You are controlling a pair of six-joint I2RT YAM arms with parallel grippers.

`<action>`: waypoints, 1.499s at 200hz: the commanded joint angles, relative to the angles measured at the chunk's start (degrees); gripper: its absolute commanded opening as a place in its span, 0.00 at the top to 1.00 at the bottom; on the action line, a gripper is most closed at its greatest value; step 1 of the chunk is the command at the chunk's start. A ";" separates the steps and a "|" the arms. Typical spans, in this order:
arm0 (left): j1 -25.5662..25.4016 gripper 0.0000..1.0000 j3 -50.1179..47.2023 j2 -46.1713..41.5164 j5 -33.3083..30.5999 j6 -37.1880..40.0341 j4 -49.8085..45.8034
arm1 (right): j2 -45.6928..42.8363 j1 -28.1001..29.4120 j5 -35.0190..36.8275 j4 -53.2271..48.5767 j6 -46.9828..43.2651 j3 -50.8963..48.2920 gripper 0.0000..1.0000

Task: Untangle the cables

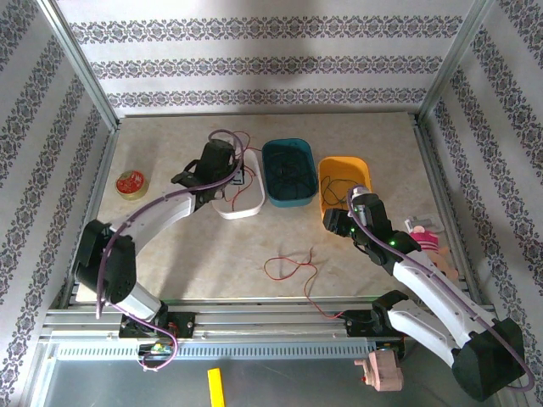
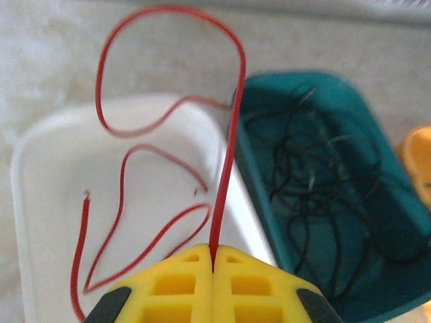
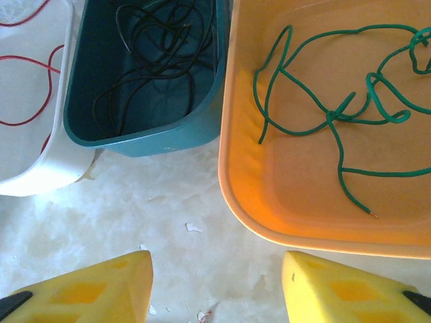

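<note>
Most of the sorting looks done. The black cables lie heaped in the teal tray, and the green cable lies in the orange tray beside it. The left gripper hangs over the white tray, its yellow fingers pressed together on a red cable. That cable rises from the pinch, arches out past the tray's far rim and curls back toward the teal tray's rim. The right gripper hovers well above the tabletop off the near rims of the teal and orange trays, jaws apart and holding nothing. A second red cable lies loose on the tabletop around the middle, trailing toward the near edge. By my reading, what is left is to let the held cable go into the white tray and then fetch this stray one. Several things are hard to settle. The black pile is too dense to count strands or tell whether any are knotted together. The green cable crosses itself near its middle, and I cannot tell a knot from a mere overlap. I cannot say whether the red loops in the white tray are one cable or two. The stray cable's near end fades out by the rail.
</note>
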 commanded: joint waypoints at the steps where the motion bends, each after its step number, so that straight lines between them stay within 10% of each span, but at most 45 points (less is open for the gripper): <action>1: 0.60 1.00 -0.19 -6.36 -0.61 4.24 7.42 | 0.75 1.00 -0.95 0.44 -0.55 0.80 0.47; 123: 0.59 1.00 -4.01 -16.72 -3.27 5.21 1.41 | 3.32 2.25 -0.78 1.42 -0.27 1.87 0.47; 275: 0.57 1.00 9.50 14.88 -0.93 -0.78 -5.77 | 3.66 3.12 -0.47 0.74 -0.57 2.82 0.47; 300: 0.45 0.57 11.12 16.20 -8.94 -2.33 -9.28 | 2.75 3.30 -0.33 0.30 -0.77 2.40 0.47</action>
